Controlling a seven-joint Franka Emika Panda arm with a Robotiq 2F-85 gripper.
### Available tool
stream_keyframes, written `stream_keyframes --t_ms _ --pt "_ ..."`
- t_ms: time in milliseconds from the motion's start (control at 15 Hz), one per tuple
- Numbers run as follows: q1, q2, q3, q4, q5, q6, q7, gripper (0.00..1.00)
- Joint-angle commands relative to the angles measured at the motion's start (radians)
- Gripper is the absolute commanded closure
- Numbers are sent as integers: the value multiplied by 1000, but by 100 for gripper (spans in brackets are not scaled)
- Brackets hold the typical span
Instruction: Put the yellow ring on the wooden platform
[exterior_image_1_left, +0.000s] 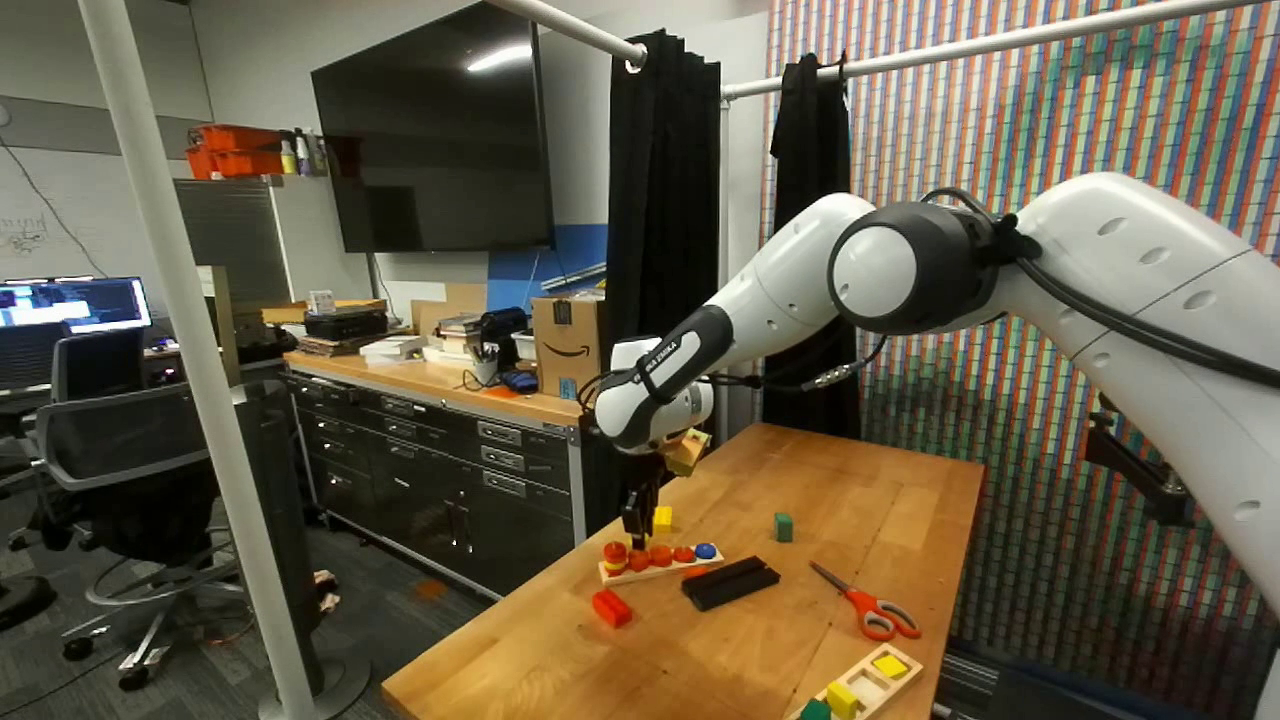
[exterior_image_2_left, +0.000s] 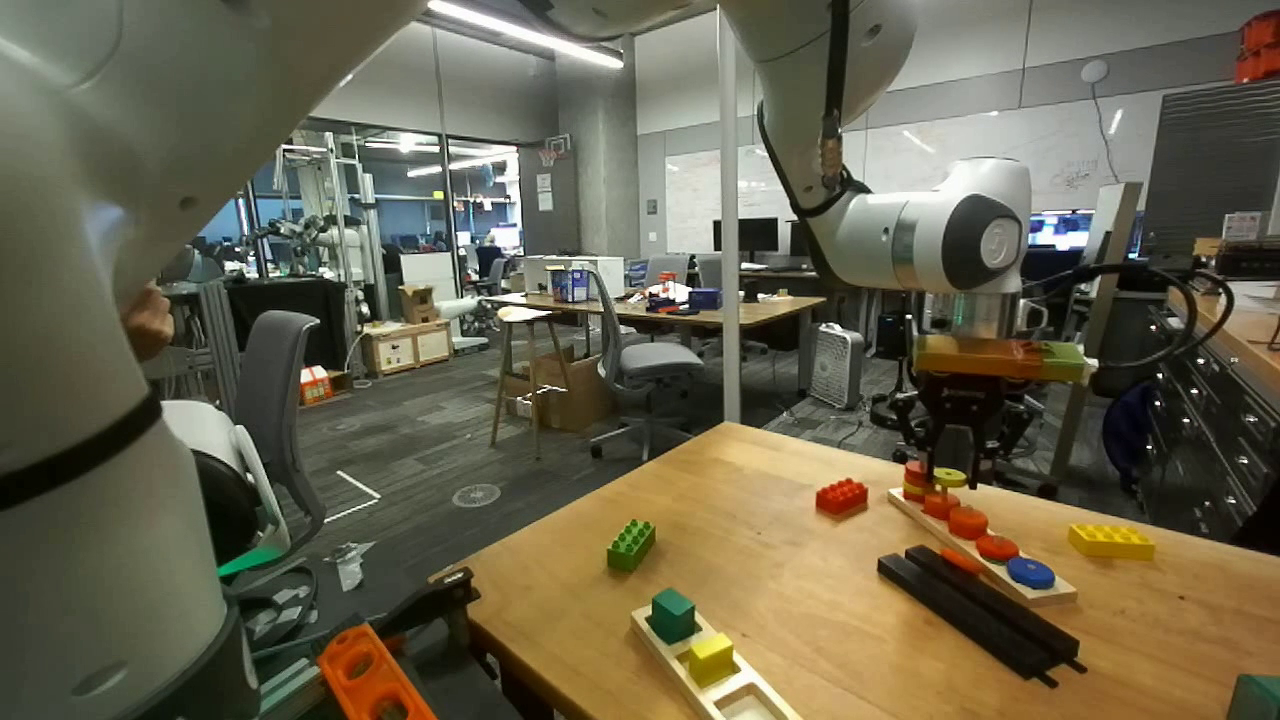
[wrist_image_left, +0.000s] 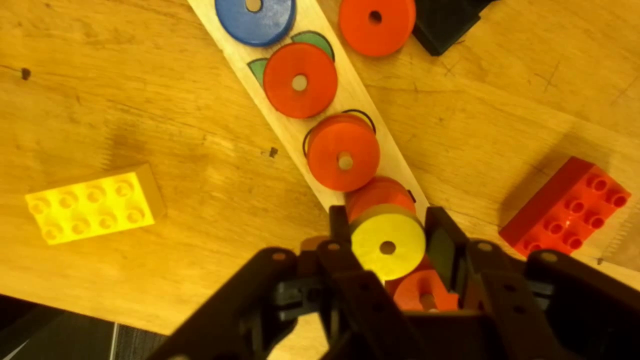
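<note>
In the wrist view the bright yellow ring (wrist_image_left: 367, 247) sits flat between the fingertips of my gripper (wrist_image_left: 388, 240), which is shut on it. Its centre hole faces the camera. Below it lies the long wooden platform (wrist_image_left: 347, 85), its pegs carrying red-orange rings (wrist_image_left: 320, 92) and a blue ring (wrist_image_left: 267, 27). In an exterior view the yellow ring (exterior_image_2_left: 948, 479) hangs just above a red-orange ring near the platform's far end, beside a taller red and yellow stack (exterior_image_2_left: 914, 482). My gripper (exterior_image_1_left: 640, 540) points straight down there. Whether the ring's hole lines up with a peg cannot be told.
A loose orange ring (wrist_image_left: 375, 30) lies beside the platform, close to a black slab (exterior_image_2_left: 975, 610). Around stand a red block (wrist_image_left: 565, 210), a yellow block (wrist_image_left: 95, 205), a green block (exterior_image_2_left: 631, 545), scissors (exterior_image_1_left: 870, 610) and a block tray (exterior_image_1_left: 870, 685).
</note>
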Motion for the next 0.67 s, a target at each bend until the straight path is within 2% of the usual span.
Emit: stream_keyframes --t_ms 0,600 --pt "-10 30 6 41 26 -12 -14 77" --pt "-13 44 10 50 31 -6 -18 77"
